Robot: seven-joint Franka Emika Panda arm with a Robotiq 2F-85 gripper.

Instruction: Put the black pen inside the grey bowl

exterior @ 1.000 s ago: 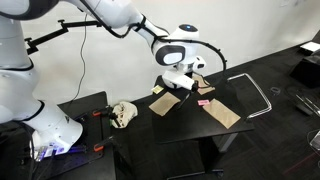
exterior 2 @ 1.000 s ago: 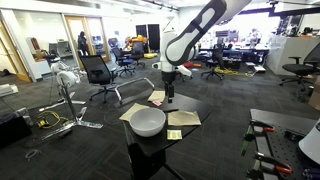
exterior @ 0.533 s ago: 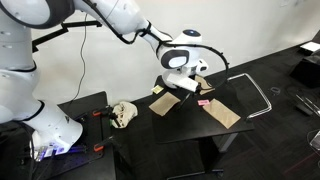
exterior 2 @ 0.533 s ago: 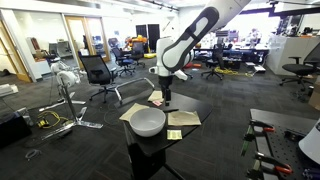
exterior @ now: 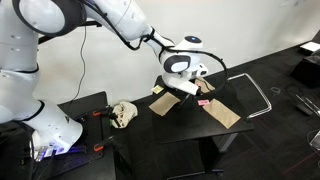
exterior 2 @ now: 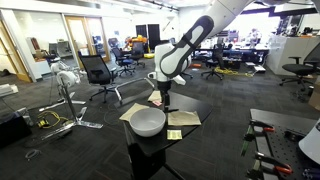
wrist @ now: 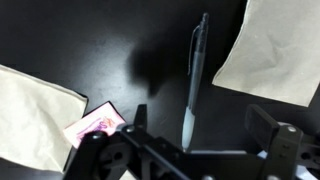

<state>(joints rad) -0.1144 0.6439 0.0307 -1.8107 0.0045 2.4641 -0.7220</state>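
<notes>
In the wrist view the black pen [wrist: 194, 75] lies flat on the black table, between two tan paper pieces. My gripper [wrist: 200, 125] is open just above it, one finger on each side of the pen's near end, not touching. In both exterior views the gripper [exterior: 184, 89] [exterior 2: 165, 100] hangs low over the table and hides the pen. The grey bowl [exterior 2: 148, 122] stands on the table's near part in an exterior view, in front of the gripper. I cannot make it out in the view where the arm covers the table's back.
Tan paper pieces [exterior: 222, 112] [exterior 2: 183, 118] lie on the table. A small pink object [wrist: 95, 125] [exterior: 204, 103] lies beside the pen. A lumpy beige object [exterior: 123, 113] sits on the floor. A bent silver tube [exterior: 255, 95] lies past the table. An office chair [exterior 2: 98, 72] stands behind.
The arm's wrist has shifted slightly and the gripper has come lower over the table. The bowl and papers have not moved.
</notes>
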